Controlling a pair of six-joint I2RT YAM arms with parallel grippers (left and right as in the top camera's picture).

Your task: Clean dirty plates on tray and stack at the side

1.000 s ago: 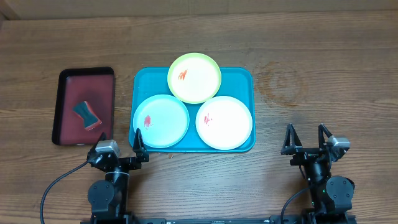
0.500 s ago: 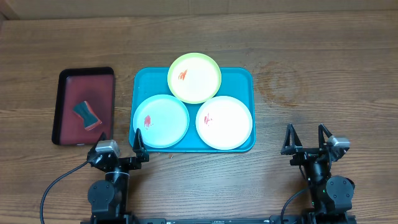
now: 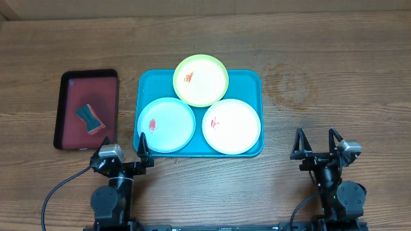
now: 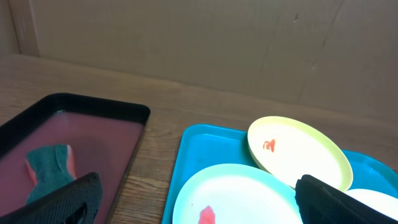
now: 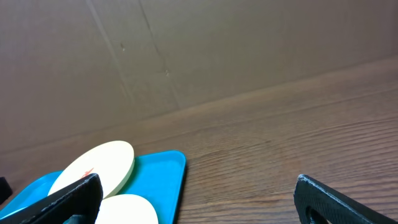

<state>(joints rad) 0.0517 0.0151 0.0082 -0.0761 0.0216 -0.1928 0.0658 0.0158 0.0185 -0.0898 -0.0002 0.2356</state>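
Left pincer (image 3: 125, 147) and right pincer (image 3: 316, 144) both spread, empty; lifting the light blue plate (image 3: 166, 125) could tip the overlapping upper-centre yellow-green plate (image 3: 200, 80).

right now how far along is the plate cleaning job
Nothing looks done: the yellow-green round plastic plate, light blue plate and white plate all lie red-smeared on the turquoise rectangular plastic tray. Nothing is in hand; the left hand and right hand are open and empty. Left: wiping and stacking all three.
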